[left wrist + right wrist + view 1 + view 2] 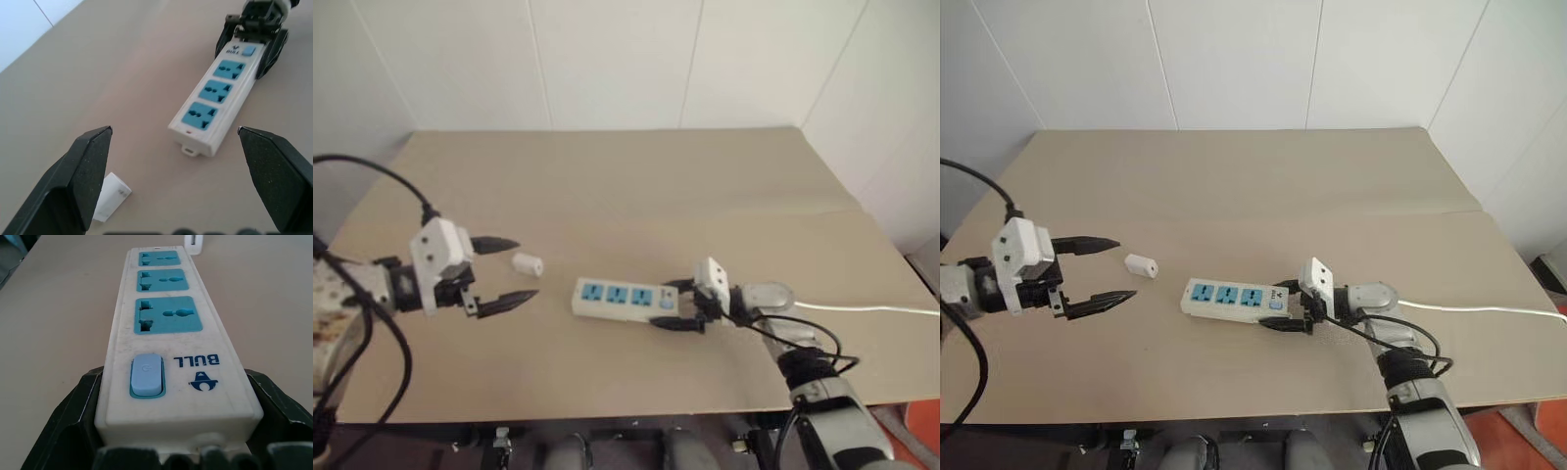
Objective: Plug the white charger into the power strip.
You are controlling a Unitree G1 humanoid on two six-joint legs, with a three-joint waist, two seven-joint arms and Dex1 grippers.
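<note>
Tabletop [607, 186]: power strip [617, 297] lies crosswise, button end toward right claw [683, 305].

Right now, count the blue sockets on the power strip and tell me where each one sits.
3, in a row along the power strip: one nearest the white charger, one in the middle, one next to the blue button. None looks hidden.

Left gripper [504, 273] hovers with jaws spread wide; right gripper [677, 304] has jaws clamped, pointing leftward.
</note>
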